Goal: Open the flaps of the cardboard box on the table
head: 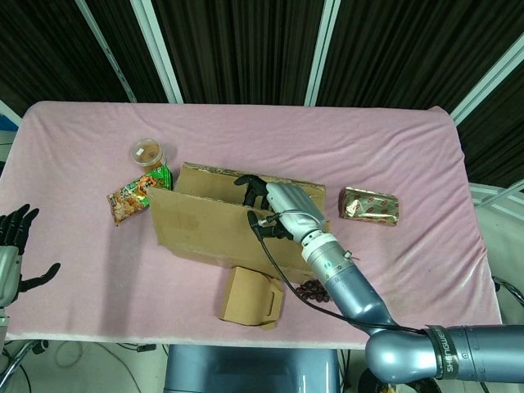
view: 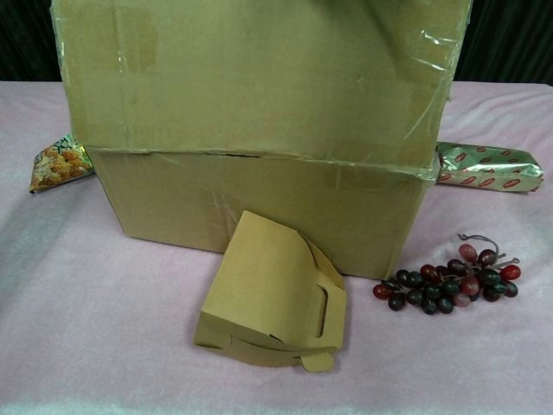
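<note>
Your right robot hand [head: 282,209] sits at the top of the cardboard box [head: 221,233], its dark fingers [head: 250,184] curled over the edge of the near flap [view: 251,78] and gripping it. That flap stands raised, close to upright, and in the chest view it fills most of the upper frame, with clear tape shining along its right edge. The far flap [head: 246,173] shows behind the fingers in the head view.

The box rests near the middle of the pink surface [head: 393,139], slightly toward your side. Just in front of it, touching or nearly touching its front wall, lies a small brown carton [view: 272,303] with a handle slot, tilted on its side. To the right of the carton, near the box's front corner, lies a bunch of dark grapes [view: 454,281]. A wrapped snack bar [head: 371,205] lies on the surface to the right of the box, apart from it.

On the other side of the box, a green snack bag [head: 135,195] lies close to its corner, and a round lidded cup [head: 148,152] stands just behind the bag.

Your left robot hand [head: 15,246] hangs at the frame's left edge, off the surface, fingers spread and holding nothing.
</note>
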{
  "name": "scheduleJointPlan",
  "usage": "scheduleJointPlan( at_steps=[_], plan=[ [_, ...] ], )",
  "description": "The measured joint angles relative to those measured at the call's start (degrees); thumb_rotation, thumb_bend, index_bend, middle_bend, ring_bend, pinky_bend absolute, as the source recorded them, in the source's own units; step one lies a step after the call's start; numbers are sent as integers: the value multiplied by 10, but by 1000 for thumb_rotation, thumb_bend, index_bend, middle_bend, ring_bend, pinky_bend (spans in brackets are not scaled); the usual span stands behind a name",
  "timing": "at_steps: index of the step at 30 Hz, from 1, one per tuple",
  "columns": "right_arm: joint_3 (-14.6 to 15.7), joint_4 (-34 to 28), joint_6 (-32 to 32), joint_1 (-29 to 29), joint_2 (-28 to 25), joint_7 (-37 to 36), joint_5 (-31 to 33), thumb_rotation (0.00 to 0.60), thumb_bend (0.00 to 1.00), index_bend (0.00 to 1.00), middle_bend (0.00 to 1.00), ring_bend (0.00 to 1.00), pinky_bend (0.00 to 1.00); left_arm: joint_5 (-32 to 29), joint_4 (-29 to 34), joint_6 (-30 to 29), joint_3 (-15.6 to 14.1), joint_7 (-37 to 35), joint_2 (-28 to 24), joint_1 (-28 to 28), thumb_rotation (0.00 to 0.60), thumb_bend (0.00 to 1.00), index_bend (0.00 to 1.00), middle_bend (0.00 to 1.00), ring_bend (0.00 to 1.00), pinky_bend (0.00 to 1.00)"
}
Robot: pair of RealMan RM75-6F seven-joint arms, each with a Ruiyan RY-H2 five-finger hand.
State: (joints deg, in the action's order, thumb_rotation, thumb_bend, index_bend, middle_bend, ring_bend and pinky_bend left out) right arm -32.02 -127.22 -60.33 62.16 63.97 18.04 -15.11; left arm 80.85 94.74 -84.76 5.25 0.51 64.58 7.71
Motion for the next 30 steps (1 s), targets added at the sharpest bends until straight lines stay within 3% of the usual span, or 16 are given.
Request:
scheduleJointPlan(
  at_steps=[17,30],
  plan=[
    [6,-77,12,-2,-38,-31,-1,600,540,183,434,542,553,4,2,0,0,0,0,-1,600,167,0,0,0,0],
    [6,-78,94,4,-60,-82,-11,600,540,168,434,542,553,5,1,1,1,-3,-1,-3,600,167,0,0,0,0]
  ],
)
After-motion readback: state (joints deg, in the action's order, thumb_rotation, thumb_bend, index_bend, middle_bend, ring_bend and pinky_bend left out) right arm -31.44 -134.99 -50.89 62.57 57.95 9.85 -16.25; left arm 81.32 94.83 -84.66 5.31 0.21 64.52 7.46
